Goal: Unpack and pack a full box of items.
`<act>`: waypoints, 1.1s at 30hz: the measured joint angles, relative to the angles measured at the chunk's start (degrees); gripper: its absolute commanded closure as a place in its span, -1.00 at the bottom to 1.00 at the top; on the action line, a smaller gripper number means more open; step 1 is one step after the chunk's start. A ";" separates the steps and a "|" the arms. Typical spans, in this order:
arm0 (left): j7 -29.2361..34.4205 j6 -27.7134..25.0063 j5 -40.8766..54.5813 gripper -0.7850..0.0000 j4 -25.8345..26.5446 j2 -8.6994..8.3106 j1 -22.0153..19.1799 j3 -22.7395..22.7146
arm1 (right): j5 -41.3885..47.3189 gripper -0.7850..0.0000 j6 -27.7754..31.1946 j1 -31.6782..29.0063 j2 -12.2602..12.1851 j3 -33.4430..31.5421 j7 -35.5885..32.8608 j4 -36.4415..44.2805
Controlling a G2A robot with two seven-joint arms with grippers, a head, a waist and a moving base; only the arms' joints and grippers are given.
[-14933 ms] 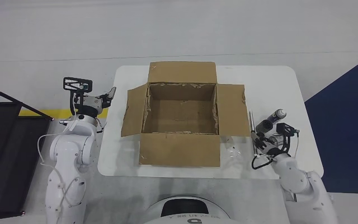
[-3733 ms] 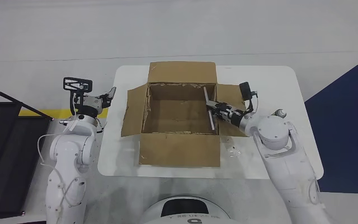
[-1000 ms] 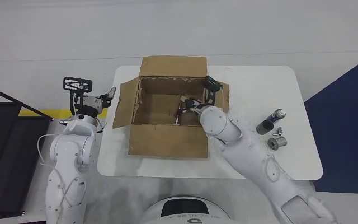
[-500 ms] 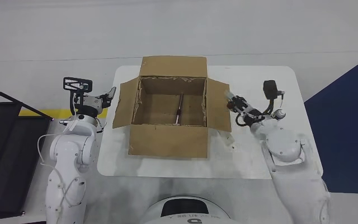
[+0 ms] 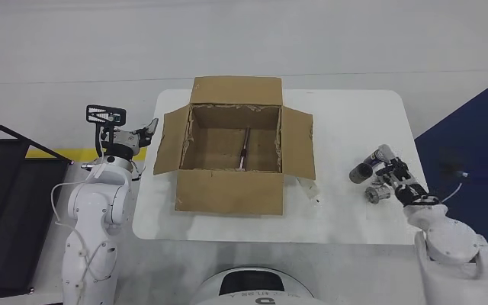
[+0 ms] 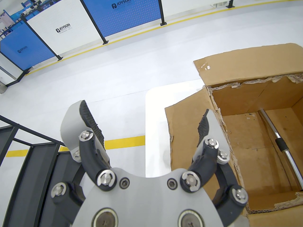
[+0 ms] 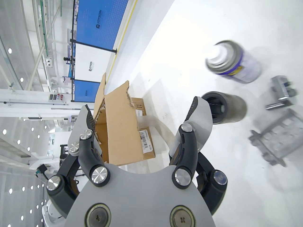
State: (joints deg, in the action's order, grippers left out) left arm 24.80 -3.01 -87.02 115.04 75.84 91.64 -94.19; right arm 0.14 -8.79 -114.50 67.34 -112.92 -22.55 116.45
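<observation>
Rod flat in box, axis near-to-far

A white counter with rounded corners stood on a pale grey floor. A black metal rack sat to its left beside a yellow floor line. Blue and white partition panels stood far beyond it.

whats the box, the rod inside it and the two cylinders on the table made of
Box: corrugated cardboard, matte brown, with torn, fluted edges.
Rod: probably polished metal, shiny silver, with a black band.
Dark cylinder: looks like dull grey metal and hollow, though that is uncertain.
Spray can: likely thin metal, with a glossy printed label and a bright rim.
</observation>
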 measured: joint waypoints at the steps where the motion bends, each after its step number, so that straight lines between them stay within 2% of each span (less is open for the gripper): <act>1: 0.00 0.00 0.00 -1.00 0.00 0.00 0.00 0.00 | 0.73 -0.54 0.75 -1.30 0.08 -1.08 -0.04 0.07; 3: 0.00 0.00 0.00 -1.00 0.00 0.00 0.00 0.00 | 1.71 -0.55 1.98 -4.38 0.27 -3.34 -0.32 0.19; 5: 0.00 0.00 0.00 -1.00 0.00 0.00 0.00 0.00 | 1.88 -0.48 2.02 -6.62 0.39 -4.75 -0.72 0.24; 8: 0.00 0.00 0.00 -1.00 0.00 0.00 0.00 0.00 | 0.72 -0.41 -1.15 -8.18 0.35 -5.64 -2.60 -0.49; 12: 0.00 0.00 0.00 -1.00 0.00 0.00 0.00 0.00 | -1.82 -0.36 -9.16 -6.00 0.16 -3.91 -3.46 -2.07; 16: 0.00 0.00 0.00 -1.00 0.00 0.00 0.00 0.00 | -4.95 -0.18 -14.52 -3.97 -0.05 -1.64 -4.25 -3.66; 21: 0.00 0.00 0.00 -1.00 0.00 0.00 0.00 0.00 | -8.94 -0.10 -20.94 -0.76 -0.46 0.85 -6.32 -5.85; 24: 0.00 0.00 0.00 -1.00 0.00 0.00 0.00 0.00 | -10.09 -0.12 -23.12 0.69 -0.64 1.50 -7.27 -6.50; 29: 0.00 0.00 0.00 -1.00 0.00 0.00 0.00 0.00 | -11.95 0.00 -25.67 2.64 -0.85 2.63 -7.91 -7.28; 33: 0.00 0.00 0.00 -1.00 0.00 0.00 0.00 0.00 | -13.59 0.03 -27.93 4.73 -1.06 3.75 -8.44 -8.55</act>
State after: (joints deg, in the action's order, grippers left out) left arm 24.80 -3.01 -87.02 115.04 75.84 91.64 -94.19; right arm -13.46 -36.72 -109.77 66.29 -109.17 -30.99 107.90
